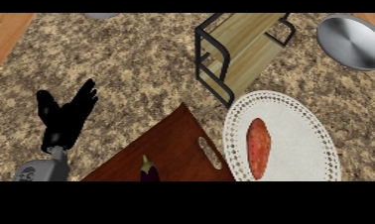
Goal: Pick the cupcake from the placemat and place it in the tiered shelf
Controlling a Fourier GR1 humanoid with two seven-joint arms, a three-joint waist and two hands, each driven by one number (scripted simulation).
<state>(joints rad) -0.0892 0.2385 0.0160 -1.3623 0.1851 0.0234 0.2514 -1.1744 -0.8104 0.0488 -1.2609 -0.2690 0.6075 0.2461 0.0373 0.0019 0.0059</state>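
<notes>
The orange-red thing [258,147] on the white placemat [307,134], lower right, lies with its long axis running up and down the frame. The tiered shelf [245,49] stands above it. My left hand [67,114] rests open at left over the tabletop [132,64].

The desk [132,59] has a speckled brown-and-beige granite top that fills nearly the whole view. At the far left corner a strip of plain orange-brown wood surface [13,32] borders the granite along a slanted edge. A matching sliver shows at the far right corner. Lighting is even, without strong shadows.
</notes>
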